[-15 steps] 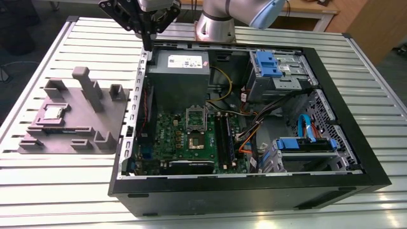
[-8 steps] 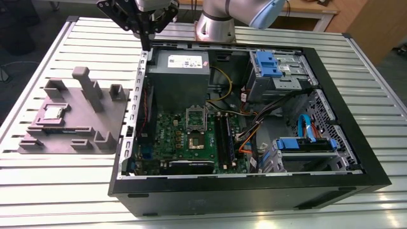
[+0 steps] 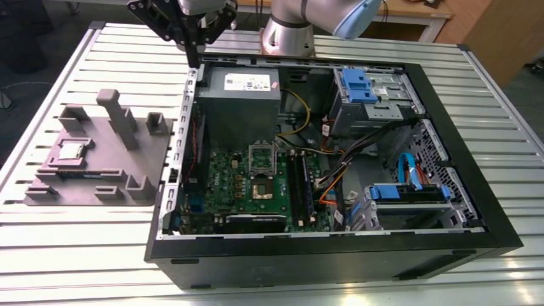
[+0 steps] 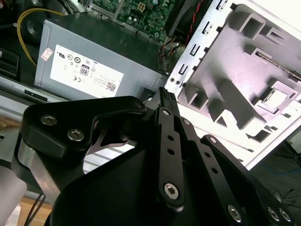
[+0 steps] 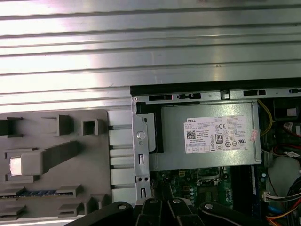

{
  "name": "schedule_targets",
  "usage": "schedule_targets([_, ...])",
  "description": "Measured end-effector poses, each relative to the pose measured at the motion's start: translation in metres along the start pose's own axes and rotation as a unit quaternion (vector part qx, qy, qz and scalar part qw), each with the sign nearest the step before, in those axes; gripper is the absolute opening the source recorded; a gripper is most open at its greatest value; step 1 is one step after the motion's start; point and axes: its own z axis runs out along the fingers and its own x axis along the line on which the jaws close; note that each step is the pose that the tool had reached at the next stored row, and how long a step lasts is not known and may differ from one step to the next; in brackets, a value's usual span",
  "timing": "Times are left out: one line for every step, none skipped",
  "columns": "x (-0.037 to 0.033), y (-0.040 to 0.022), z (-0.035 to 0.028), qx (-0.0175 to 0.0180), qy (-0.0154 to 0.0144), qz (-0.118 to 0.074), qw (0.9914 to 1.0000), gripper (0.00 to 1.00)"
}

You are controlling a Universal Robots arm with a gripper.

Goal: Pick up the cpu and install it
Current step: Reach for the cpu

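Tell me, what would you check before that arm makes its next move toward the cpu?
1. cpu sitting exposed on the grey fixture block: ok.
2. gripper carrying nothing: ok.
3. gripper open for a grab: not ok, it is shut.
4. gripper above the cpu: not ok, it hangs at the computer case edge, by the power supply.
5. Motherboard socket open and empty: ok.
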Motion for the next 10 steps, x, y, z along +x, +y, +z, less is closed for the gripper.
schedule_targets([0.0001,0.0000,0.0000,0.0000,0.0000,0.000,1.00000,0.10])
schedule_targets([0.0012,-0.0001,-0.0001,0.0000,0.0000,0.000,1.00000,0.10])
schedule_targets([0.0018,-0.0001,-0.0001,0.0000,0.0000,0.000,1.00000,0.10])
schedule_targets([0.0020,-0.0001,-0.0001,0.0000,0.0000,0.000,1.00000,0.10])
schedule_targets([0.0021,-0.0002,-0.0001,0.0000,0.0000,0.000,1.00000,0.10])
schedule_targets([0.0024,-0.0002,0.0000,0.0000,0.0000,0.000,1.00000,0.10])
schedule_targets([0.0027,-0.0002,-0.0001,0.0000,0.0000,0.000,1.00000,0.10])
schedule_targets([0.0029,-0.0002,-0.0001,0.0000,0.0000,0.000,1.00000,0.10])
schedule_targets([0.0031,-0.0002,-0.0001,0.0000,0.0000,0.000,1.00000,0.10])
schedule_targets([0.0039,-0.0003,-0.0001,0.0000,0.0000,0.000,1.00000,0.10])
